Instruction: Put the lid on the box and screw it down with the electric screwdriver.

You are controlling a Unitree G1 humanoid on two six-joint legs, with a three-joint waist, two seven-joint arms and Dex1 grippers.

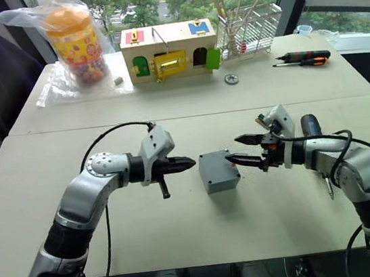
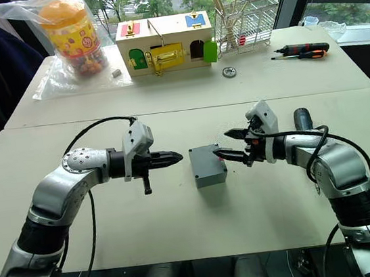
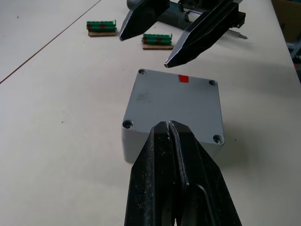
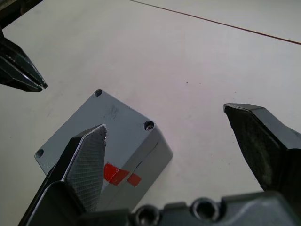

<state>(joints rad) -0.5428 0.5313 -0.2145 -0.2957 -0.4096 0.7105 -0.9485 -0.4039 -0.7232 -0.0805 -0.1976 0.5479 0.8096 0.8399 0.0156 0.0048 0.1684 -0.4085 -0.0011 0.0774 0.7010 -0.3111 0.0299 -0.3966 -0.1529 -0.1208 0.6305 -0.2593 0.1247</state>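
The lid is already seated on the box, flanked by the pressed-together left gripper and spread right gripper, seemingly for steadying.

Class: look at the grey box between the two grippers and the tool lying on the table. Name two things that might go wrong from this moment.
1. The lid sits on the box with its corner screws not yet driven down, so a nudge from the open right gripper or the shut left gripper might shift it.
2. The electric screwdriver lies behind the right forearm; reaching for it could knock it or let it roll.
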